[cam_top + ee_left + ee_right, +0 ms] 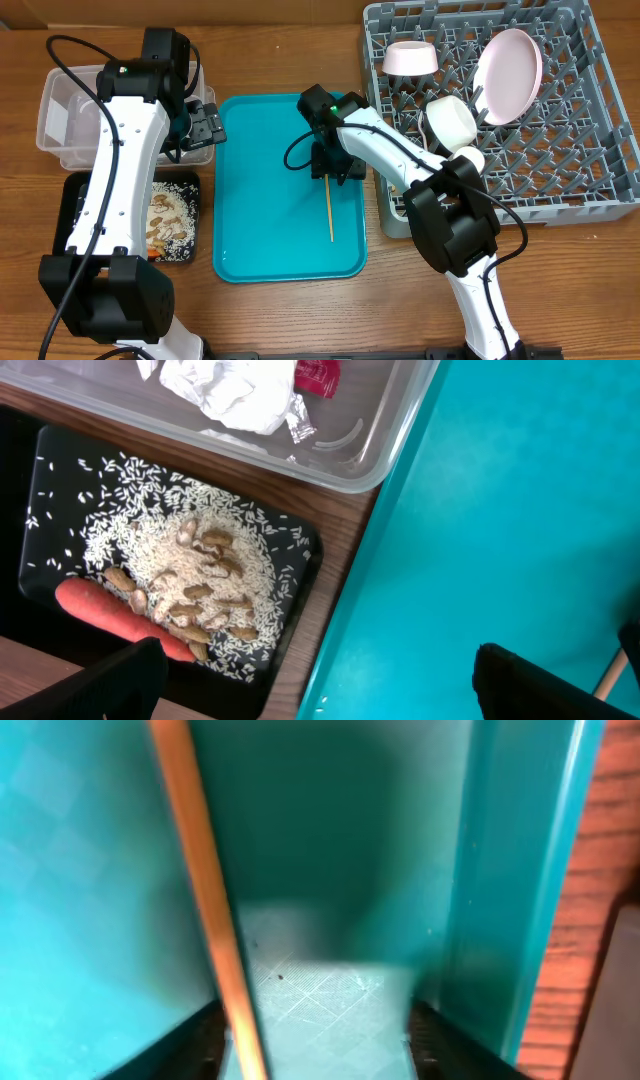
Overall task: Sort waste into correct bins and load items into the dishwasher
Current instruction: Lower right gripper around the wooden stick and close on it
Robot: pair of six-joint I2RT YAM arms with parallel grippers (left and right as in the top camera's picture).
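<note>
One wooden chopstick (329,212) lies on the teal tray (260,220). My right gripper (331,170) is open and low over the chopstick's far end; in the right wrist view the chopstick (205,890) runs between the fingers (315,1045), close to the left one. My left gripper (205,125) is open and empty (330,685) above the tray's left edge. The clear tub (370,450) holds a crumpled napkin (225,390) and a red wrapper (318,375). The black tray (40,575) holds rice scraps (170,560) and a carrot (110,615).
The grey dish rack (590,150) at the right holds two white bowls (410,58) (450,120), a plate (508,75) and a small cup (468,158). The clear tub (60,110) and the black tray (75,200) stand left of the teal tray.
</note>
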